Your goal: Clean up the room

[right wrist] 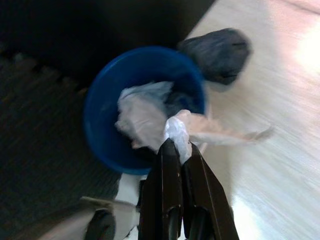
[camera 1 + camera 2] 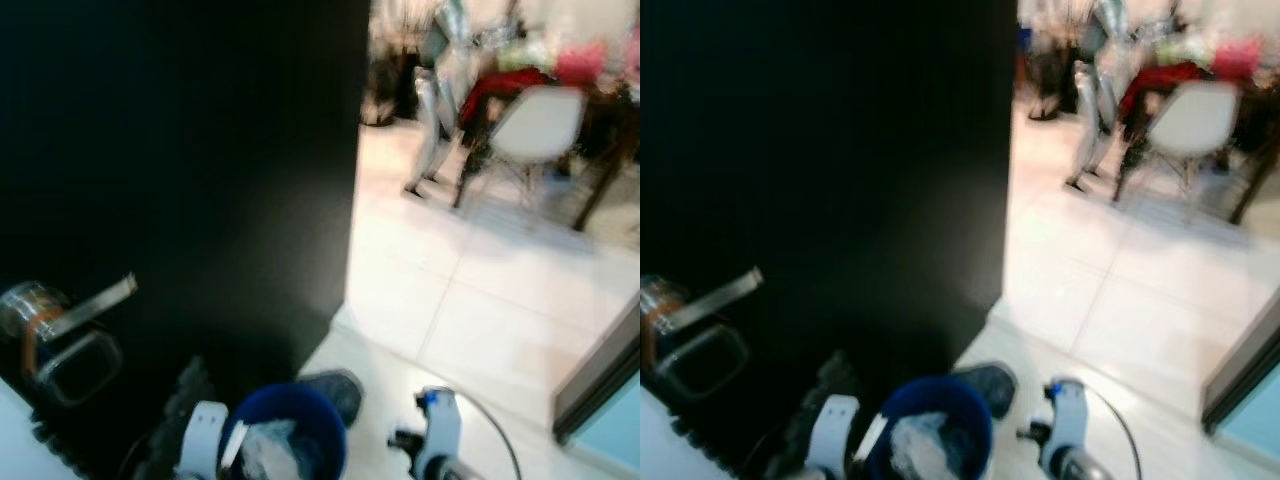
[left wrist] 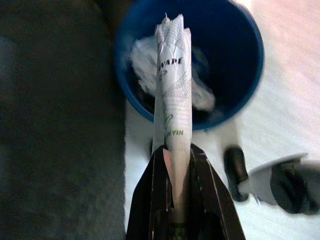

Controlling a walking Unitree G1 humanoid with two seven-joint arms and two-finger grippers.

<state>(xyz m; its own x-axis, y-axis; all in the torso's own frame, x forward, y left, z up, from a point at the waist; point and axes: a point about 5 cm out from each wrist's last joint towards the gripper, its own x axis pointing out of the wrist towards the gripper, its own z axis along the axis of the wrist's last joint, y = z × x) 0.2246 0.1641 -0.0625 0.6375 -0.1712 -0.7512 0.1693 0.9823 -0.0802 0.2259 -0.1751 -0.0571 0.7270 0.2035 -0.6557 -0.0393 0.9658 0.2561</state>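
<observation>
Left wrist view: rolled printed paper (image 3: 172,90) clamped between left gripper (image 3: 172,165) fingers, tip poking over blue bin (image 3: 245,65) rim, above crumpled white waste (image 3: 142,62) already inside. Right gripper (image 1: 176,150) pinched on thin plastic wrapper (image 1: 220,131), held out to right of bin, w/ loose end trailing outside toward pale tiled floor (image 2: 470,320). Dark lump (image 1: 217,52) on floor touching bin's far side. Bin beside dark foam mat (image 3: 55,125), black wall (image 2: 180,150) behind. Best approach prob.: centre both loads over opening before letting go, wrapper esp., else flops onto floor.
</observation>
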